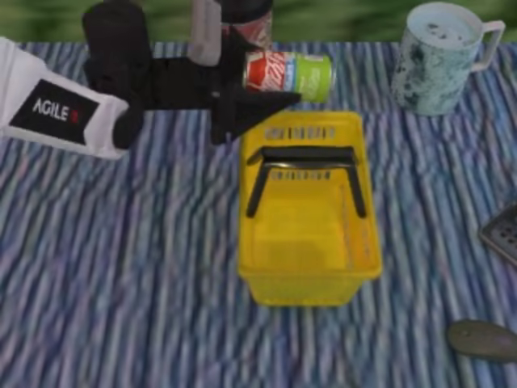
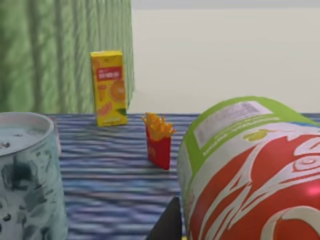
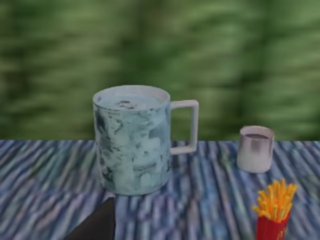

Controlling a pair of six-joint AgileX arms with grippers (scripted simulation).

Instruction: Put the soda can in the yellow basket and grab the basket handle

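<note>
The left gripper (image 1: pixel 262 101) is clamped on the small metal soda can with red upper band and lime-green lower part (image 1: pixel 289 74), held on its side in the air at the 12 o'clock edge of the bright yellow slotted plastic basket (image 1: pixel 363 242). The can looks light, stiff and smooth-walled, so it may slip; a grip across its middle suits best. The thin black U-shaped basket handle (image 1: pixel 305 155) lies across the rim. Only a dark finger of the right gripper (image 3: pixel 95 226) shows; I cannot tell its state.

Marbled mug (image 1: pixel 440 58), juice carton (image 2: pixel 108 88), fries box (image 2: pixel 159 140), small steel cup (image 3: pixel 255 148).
</note>
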